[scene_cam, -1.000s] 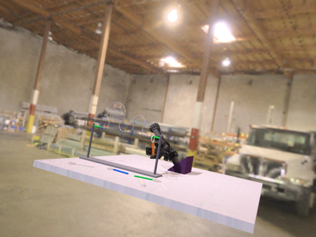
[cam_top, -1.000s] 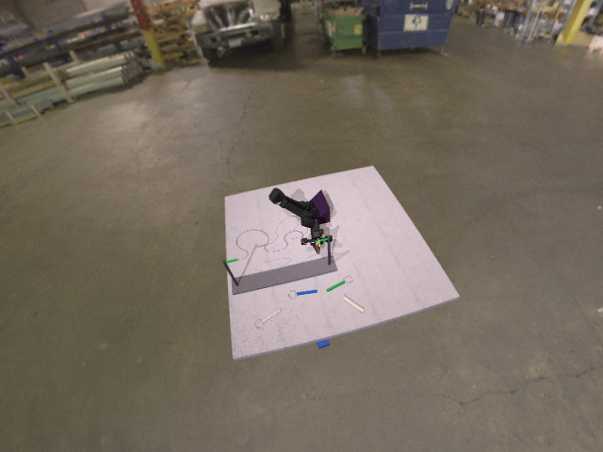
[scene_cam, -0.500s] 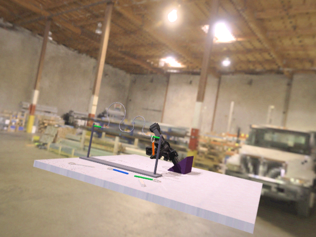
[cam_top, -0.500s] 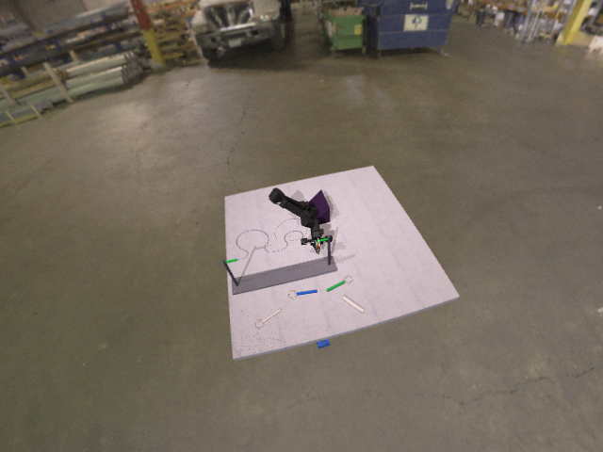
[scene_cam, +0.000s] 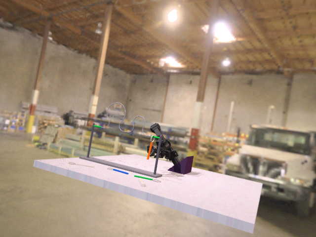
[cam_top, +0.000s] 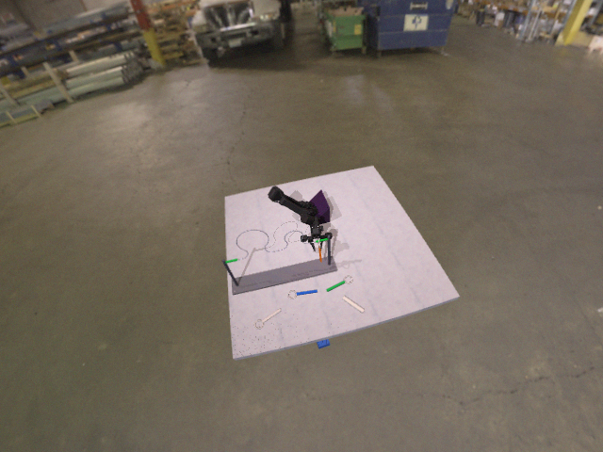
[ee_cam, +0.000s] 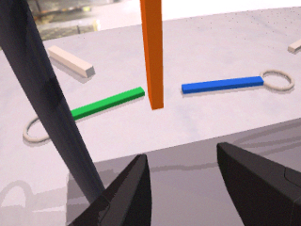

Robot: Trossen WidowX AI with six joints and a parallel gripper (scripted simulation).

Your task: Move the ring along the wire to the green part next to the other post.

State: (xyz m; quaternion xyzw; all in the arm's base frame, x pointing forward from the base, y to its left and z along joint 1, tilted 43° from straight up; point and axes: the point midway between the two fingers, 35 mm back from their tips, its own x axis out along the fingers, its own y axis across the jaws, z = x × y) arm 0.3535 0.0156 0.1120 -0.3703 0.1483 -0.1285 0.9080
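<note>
Blurred warehouse behind; fingers part-open, empty, orange handle (ee_cam: 150, 32) top cut off.

wrist: orange handle (ee_cam: 150, 32) cut off by top edge, its ring out of frame | dark post (ee_cam: 44, 88) cut at upper left | both finger (ee_cam: 122, 214) bases run off bottom edge | top: ring on green wire (cam_top: 321, 240) too small to make out | exterior: truck (scene_cam: 278, 150) at right blurred

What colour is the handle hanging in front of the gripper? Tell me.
Orange. The handle shows best in the wrist view, hanging ahead of the open gripper.
</note>
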